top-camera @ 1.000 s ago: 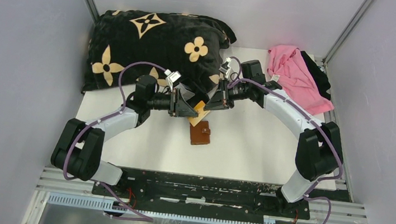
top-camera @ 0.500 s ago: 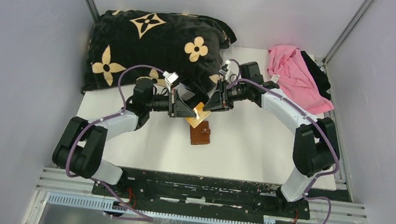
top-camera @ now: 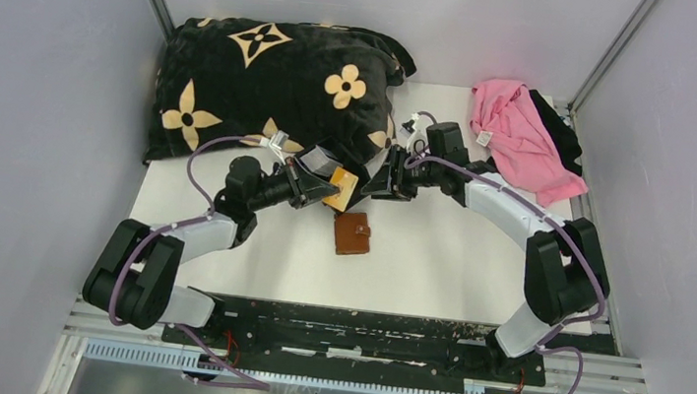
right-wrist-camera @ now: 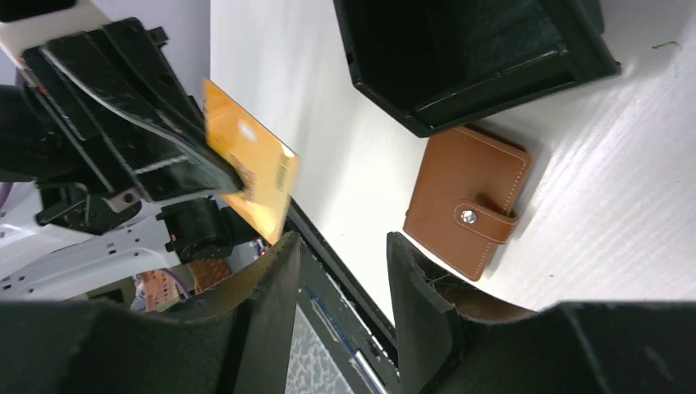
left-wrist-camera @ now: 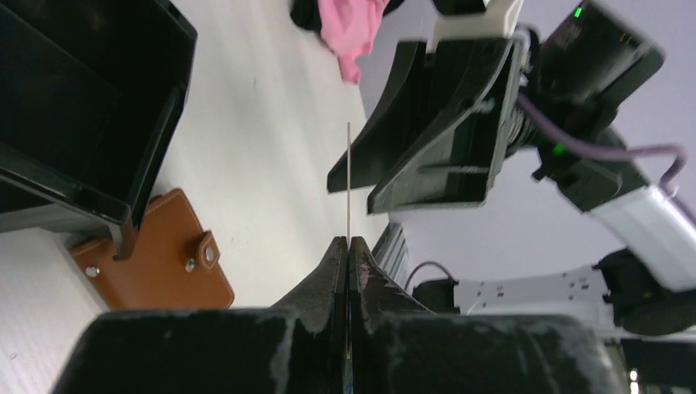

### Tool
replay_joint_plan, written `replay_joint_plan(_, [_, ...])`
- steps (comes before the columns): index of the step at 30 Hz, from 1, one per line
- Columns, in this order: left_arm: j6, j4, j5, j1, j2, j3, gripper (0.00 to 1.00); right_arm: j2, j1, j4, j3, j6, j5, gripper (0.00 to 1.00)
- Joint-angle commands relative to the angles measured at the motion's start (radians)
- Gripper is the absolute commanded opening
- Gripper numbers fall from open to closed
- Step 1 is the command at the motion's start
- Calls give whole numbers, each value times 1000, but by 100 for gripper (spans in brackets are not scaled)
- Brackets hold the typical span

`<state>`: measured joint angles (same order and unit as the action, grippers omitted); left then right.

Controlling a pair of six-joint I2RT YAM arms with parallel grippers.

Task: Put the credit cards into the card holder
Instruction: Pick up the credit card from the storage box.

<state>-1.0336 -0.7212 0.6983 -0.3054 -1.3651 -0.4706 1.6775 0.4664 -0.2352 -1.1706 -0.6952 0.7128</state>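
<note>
1. White surface (top-camera: 455, 269) under both arms, with a black flowered blanket (top-camera: 269, 79) bunched at the back left.
2. Now the left tool (top-camera: 324, 187): it's pinched tight on the orange card (top-camera: 342, 193), biting only one edge, with the card up in the air. That's a thin hold, so I'd say it could swivel or slide out.
3. Below lies the brown card holder (top-camera: 352, 233), flat, snap tab fastened, just beside the black tray (right-wrist-camera: 476, 49). Push the card at it shut and it'll skate off the leather.
4. Over to the right tool (top-camera: 381, 179): fingers partly open, holding nothing, near the card but apart. A careless swing could knock it loose.
5. Far right, a pink cloth (top-camera: 516, 127), well clear.
</note>
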Motion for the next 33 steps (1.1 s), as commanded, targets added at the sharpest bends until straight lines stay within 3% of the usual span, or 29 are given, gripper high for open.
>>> replay_joint_plan(1, [-150, -125, -149, -2, 45, 7, 3, -74, 25, 187, 68, -53, -92, 49])
replay_joint_plan(11, [-208, -132, -200, -10, 36, 38, 3, -58, 80, 515, 164, -249, -108, 48])
replay_joint_plan(33, [-278, -198, -197, -18, -28, 12, 3, 70, 96, 678, 130, -381, -50, 45])
